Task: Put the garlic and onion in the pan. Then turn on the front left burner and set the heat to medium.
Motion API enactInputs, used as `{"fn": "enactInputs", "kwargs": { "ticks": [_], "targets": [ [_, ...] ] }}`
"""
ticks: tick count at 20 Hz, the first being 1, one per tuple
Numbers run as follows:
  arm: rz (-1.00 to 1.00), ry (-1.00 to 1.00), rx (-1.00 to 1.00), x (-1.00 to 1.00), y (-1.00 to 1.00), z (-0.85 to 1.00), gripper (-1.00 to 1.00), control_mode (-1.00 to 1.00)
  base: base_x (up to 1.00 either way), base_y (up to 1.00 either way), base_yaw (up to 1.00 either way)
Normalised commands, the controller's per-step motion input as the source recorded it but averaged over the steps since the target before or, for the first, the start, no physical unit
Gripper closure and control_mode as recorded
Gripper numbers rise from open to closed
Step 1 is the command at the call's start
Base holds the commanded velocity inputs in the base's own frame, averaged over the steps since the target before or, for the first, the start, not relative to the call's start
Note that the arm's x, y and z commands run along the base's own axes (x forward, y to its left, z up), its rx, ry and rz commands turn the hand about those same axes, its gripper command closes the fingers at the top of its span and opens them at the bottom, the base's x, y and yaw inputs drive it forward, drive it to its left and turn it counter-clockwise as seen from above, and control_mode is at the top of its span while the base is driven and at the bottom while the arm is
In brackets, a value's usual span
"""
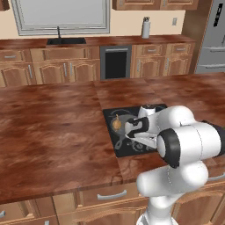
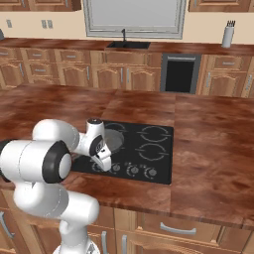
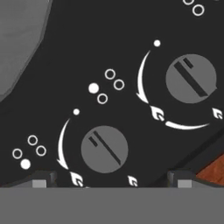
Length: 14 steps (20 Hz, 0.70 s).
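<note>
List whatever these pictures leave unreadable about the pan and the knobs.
Garlic: left base view, the arm covers part of the pan; the onion shows, garlic cannot be made out.
Front left burner: right base view, under pan and arm.

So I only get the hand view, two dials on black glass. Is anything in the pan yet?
Observer: Yes. The left base view shows the onion lying in the pan.
Operator: Where does the pan sit?
Observer: On the front left ring of the cooktop, just behind the row of knobs.
Operator: And what is beyond the cooktop?
Observer: A wooden island counter all round it, and at the far wall a sink under a window.
</note>
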Motion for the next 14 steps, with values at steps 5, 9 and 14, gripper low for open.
{"fn": "enactInputs", "kwargs": {
  "ticks": [5,9,14],
  "targets": [
    [0.01,0.00,0.00,0.00,0.00,-0.18,-1.00,-1.00,0.00,0.00,0.00],
    [0.00,0.00,0.00,0.04,0.00,-0.14,-1.00,-1.00,0.00,0.00,0.00],
    [0.00,0.00,0.00,0.06,0.00,-0.08,-1.00,-1.00,0.00,0.00,0.00]
  ]
}}
